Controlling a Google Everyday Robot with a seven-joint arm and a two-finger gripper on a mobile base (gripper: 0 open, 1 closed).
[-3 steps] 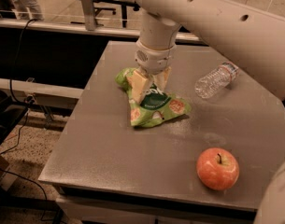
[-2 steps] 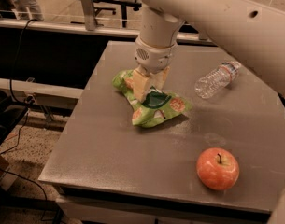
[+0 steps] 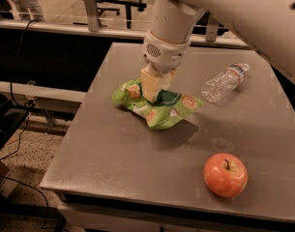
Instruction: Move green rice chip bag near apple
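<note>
The green rice chip bag (image 3: pixel 162 108) is held crumpled just above the grey table (image 3: pixel 118 153), left of centre. My gripper (image 3: pixel 154 88) comes down from above, and its cream fingers (image 3: pixel 150 83) are closed on the bag's upper middle. The bag's right end casts a dark shadow on the table. The red-orange apple (image 3: pixel 225 174) stands upright at the front right, well apart from the bag and the gripper.
A clear plastic water bottle (image 3: pixel 225 82) lies on its side at the back right of the table. My arm crosses the top right of the view. The table's left and front edges drop to the floor, with cables at the left.
The gripper is now clamped on the bag at nearly the same spot. The bag has bunched up a little and is slightly raised. The apple and the bottle have not moved.
</note>
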